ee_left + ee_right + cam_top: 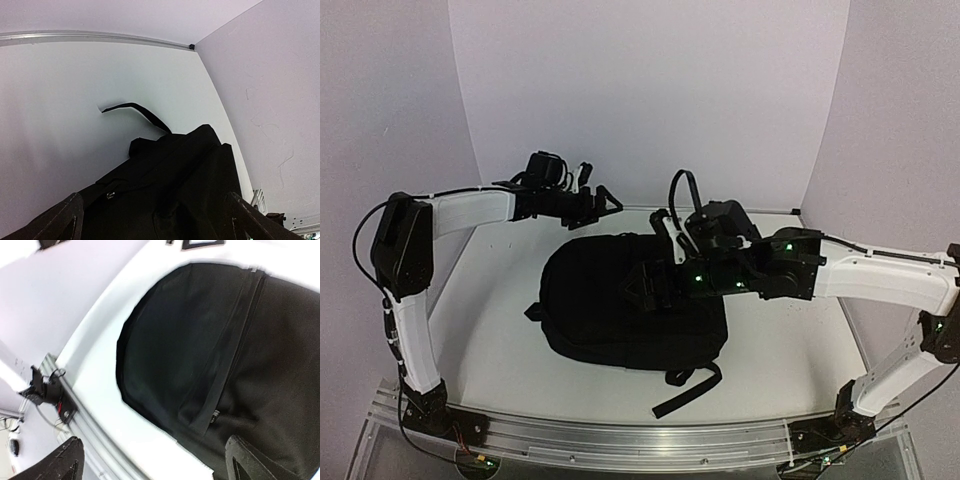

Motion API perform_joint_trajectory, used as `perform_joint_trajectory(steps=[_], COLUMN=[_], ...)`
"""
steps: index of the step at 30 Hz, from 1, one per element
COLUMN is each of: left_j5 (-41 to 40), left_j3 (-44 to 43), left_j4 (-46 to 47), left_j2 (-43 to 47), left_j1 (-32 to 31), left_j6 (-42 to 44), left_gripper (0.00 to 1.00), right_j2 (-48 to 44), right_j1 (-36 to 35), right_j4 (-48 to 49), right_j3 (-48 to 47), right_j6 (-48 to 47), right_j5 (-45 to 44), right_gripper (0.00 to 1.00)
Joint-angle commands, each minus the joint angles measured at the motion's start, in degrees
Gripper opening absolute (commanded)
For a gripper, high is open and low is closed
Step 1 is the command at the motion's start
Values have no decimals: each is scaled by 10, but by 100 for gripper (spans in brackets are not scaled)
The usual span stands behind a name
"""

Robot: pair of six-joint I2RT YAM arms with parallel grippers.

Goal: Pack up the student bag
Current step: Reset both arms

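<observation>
bag [620,310] lies flat in the middle of the table [780,350], straps [685,390] trailing toward the near edge, and neither gripper has hold of it. that is the first risk: with nothing pinning the bag, a push or a tug at the zipper [227,365] would likely slide the whole bag over the smooth top rather than open it. the fabric looks soft and loose, so a pinch may catch only a thin fold and slip off. the top loop [137,111] and the loose straps could snag a finger on a low pass. the black pull on black cloth is hard to pick out, so a grab could miss. whether the zipper is fully shut i cannot tell.

the left gripper [605,200] hangs raised just past the bag's far left edge, arm reaching forward and bent inward at the elbow, fingers [75,215] spread wide and empty. the right gripper [645,288] hovers over the bag's middle, arm stretched in from the right, pointing left, fingers [245,455] also spread wide with nothing between them. the two wrists are near each other, so a careless crossing move could knock them together.
</observation>
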State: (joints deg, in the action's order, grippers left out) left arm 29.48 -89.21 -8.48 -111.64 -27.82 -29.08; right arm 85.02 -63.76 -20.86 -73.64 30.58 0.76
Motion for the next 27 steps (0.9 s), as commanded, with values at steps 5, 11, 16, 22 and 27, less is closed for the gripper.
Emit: perform_joint_trajectory(steps=[5, 11, 16, 22, 27], left_j5=[-57, -51, -64, -24, -46], left_j3=[111, 203, 279, 361, 389], left_j4=[58, 103, 102, 92, 29], left_j2=[124, 188, 266, 369, 443], left_j1=[67, 152, 230, 358, 424], left_j6=[-15, -29, -26, -39, -31], left_gripper=[100, 100, 100, 100, 100], right_j2=[33, 29, -6, -73, -146], right_j1=[91, 225, 347, 474, 539], right_j4=[18, 51, 77, 99, 124], right_j3=[-33, 2, 65, 132, 174], right_j6=[-27, -36, -38, -54, -79], right_j5=[-90, -88, -59, -58, -73], right_gripper=[98, 98, 98, 98, 98])
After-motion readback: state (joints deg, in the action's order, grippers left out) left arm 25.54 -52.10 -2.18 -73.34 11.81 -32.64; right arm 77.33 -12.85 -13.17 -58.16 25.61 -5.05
